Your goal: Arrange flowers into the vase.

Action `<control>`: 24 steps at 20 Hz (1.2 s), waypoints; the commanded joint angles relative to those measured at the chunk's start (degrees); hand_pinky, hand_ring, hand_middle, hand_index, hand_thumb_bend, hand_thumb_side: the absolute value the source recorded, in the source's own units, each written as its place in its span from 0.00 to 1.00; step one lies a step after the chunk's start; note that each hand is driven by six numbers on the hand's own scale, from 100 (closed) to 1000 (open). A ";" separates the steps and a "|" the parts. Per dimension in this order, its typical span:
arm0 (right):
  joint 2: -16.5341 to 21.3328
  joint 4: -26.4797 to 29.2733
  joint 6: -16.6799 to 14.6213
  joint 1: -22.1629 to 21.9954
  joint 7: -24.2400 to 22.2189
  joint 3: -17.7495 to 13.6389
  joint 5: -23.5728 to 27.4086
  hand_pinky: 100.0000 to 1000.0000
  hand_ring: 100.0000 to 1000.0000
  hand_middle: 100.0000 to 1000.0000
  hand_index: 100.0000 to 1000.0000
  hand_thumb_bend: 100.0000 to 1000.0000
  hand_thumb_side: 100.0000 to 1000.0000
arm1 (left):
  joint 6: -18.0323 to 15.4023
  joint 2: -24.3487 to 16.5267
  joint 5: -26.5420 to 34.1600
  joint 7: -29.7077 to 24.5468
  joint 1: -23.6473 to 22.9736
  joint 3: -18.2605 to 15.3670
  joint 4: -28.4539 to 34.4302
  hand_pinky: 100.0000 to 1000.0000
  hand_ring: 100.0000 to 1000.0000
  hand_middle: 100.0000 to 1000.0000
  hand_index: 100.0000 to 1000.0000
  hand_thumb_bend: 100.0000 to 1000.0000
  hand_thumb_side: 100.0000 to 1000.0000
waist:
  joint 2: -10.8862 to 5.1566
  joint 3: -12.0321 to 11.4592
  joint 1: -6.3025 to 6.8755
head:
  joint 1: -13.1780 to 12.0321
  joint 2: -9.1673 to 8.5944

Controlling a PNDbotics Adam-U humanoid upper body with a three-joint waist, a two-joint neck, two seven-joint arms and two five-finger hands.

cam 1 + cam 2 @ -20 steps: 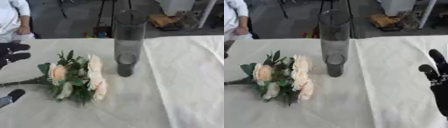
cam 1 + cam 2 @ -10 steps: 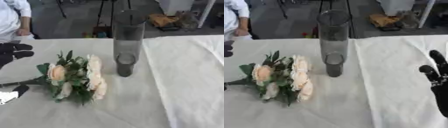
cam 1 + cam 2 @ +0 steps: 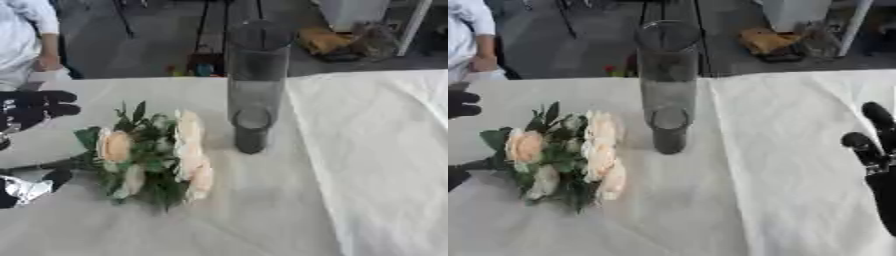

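Both eyes look down from the head at the bench (image 3: 262, 215), close in. They share the vase (image 3: 255, 85) and flowers (image 3: 153, 155); the right eye view sits slightly rightward, catching the right robot hand (image 3: 877, 155).

The worktop (image 3: 262, 210) is draped in a pale, creased cloth (image 3: 798, 150), with a second layer overlapping along its right half. Behind its far edge lies dark floor (image 3: 157, 45), with an orange-brown bundle (image 3: 325, 41) at the upper right beside a white post (image 3: 411, 25).
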State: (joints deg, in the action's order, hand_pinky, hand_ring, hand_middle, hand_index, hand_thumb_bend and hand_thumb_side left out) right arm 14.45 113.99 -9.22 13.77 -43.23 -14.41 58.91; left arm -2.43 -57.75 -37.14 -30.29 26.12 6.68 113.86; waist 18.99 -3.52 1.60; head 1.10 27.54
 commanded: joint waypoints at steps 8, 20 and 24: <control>1.18 0.60 0.16 0.53 -0.42 0.13 -0.05 0.75 0.89 0.58 0.88 0.00 0.92 | 3.97 -3.28 -3.05 -6.45 2.49 1.80 0.74 0.84 0.95 0.99 1.00 0.32 0.65 | -0.94 0.61 0.26 | -0.71 -0.61; 0.85 0.60 0.27 0.62 -0.90 0.36 -0.06 0.75 0.90 0.58 0.88 0.00 0.92 | 10.47 -2.18 -4.51 -12.75 5.30 3.09 0.73 0.84 0.95 0.99 1.00 0.32 0.67 | -0.76 1.18 0.07 | -1.90 -2.17; 0.66 0.60 0.28 0.72 -1.22 0.42 -0.34 0.75 0.90 0.58 0.88 0.00 0.92 | 11.59 -1.75 -5.02 -14.52 6.08 3.56 0.41 0.84 0.95 0.99 1.00 0.32 0.67 | -0.42 1.40 0.01 | -2.00 -2.29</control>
State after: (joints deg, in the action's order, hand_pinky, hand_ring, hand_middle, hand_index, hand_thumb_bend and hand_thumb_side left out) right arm 14.39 113.99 -8.82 14.08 -44.14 -14.04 58.90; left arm 8.79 -58.38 -41.77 -44.22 31.37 10.68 113.84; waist 19.50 -2.12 1.62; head -0.71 25.97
